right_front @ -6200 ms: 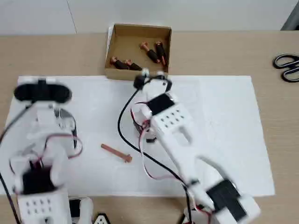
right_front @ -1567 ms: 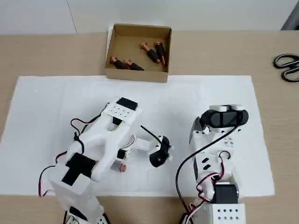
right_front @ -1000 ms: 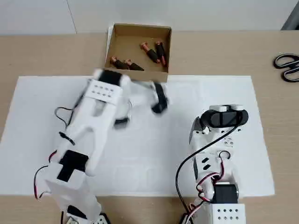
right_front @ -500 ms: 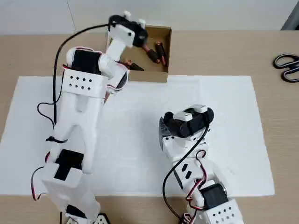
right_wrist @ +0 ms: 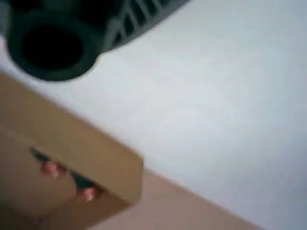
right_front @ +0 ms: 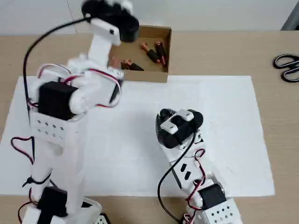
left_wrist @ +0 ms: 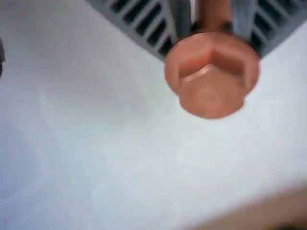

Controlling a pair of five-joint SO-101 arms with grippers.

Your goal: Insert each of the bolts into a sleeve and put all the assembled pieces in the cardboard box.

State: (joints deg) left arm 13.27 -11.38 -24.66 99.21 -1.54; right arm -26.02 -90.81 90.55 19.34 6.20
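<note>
My left gripper [left_wrist: 211, 17] is shut on a copper bolt [left_wrist: 211, 72], whose hexagonal head points at the camera between the grey ribbed fingers [left_wrist: 139, 24]. In the high view the left arm stands tall, with its gripper [right_front: 111, 17] above the far-left corner of the cardboard box [right_front: 164, 77]. My right gripper [right_wrist: 81, 19] is shut on a black sleeve [right_wrist: 48, 45], open end showing, with the cardboard box [right_wrist: 81, 158] beyond it. The right arm [right_front: 177, 126] is folded low over the middle of the white sheet. Several assembled pieces [right_front: 150, 52] lie in the box.
A white paper sheet [right_front: 224, 116] covers most of the wooden table. Black scissors [right_front: 287, 65] lie at the far right edge. The left arm's cables [right_front: 28, 70] hang along its left side.
The left arm has lifted higher and drawn back a little from over the box. The right arm has sunk slightly and shifted left over the sheet.
</note>
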